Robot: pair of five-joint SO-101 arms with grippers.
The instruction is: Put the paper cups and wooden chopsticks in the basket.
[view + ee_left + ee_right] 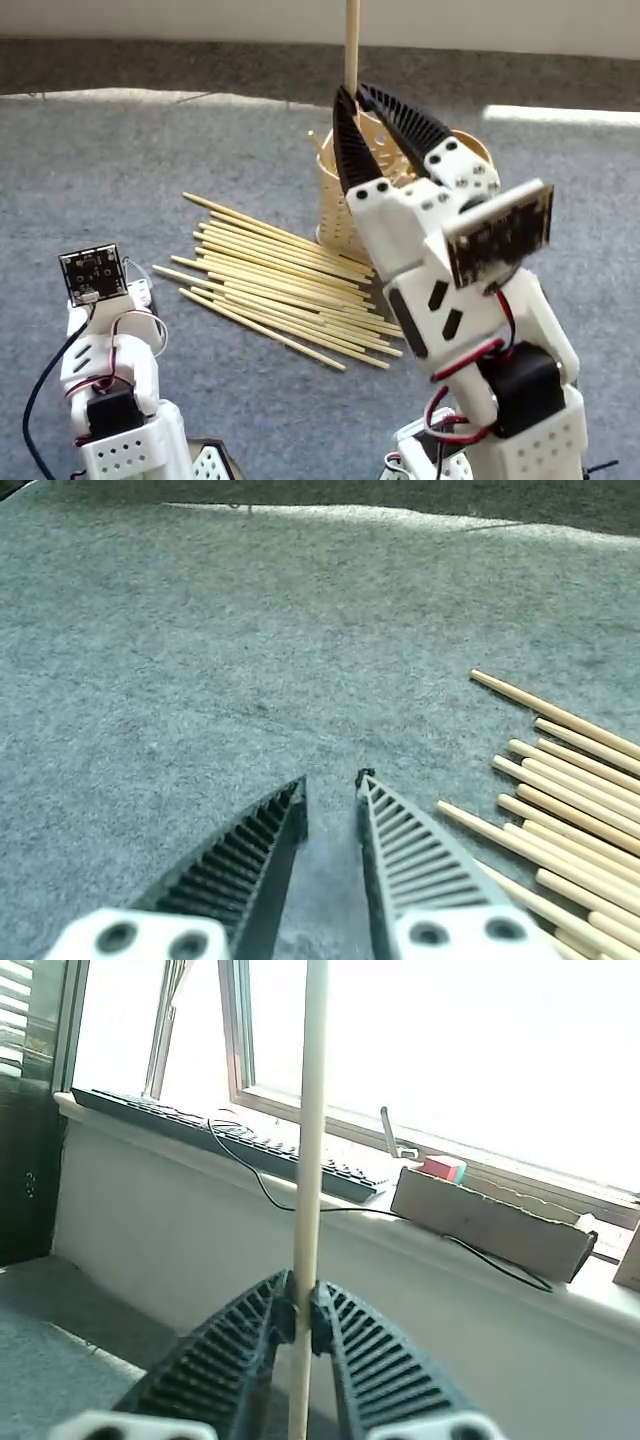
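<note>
One pale wooden chopstick [352, 40] stood upright, pinched in my right gripper [352, 92] over the beige perforated basket [335, 205]. I judged this to be the drop step (with plenty of sticks left to fetch): next, lower a little and release so it falls inside. My left gripper [332, 778] hung empty, jaws apart, low over the grey felt [200, 630] beside the loose chopstick pile [280, 285].
</note>
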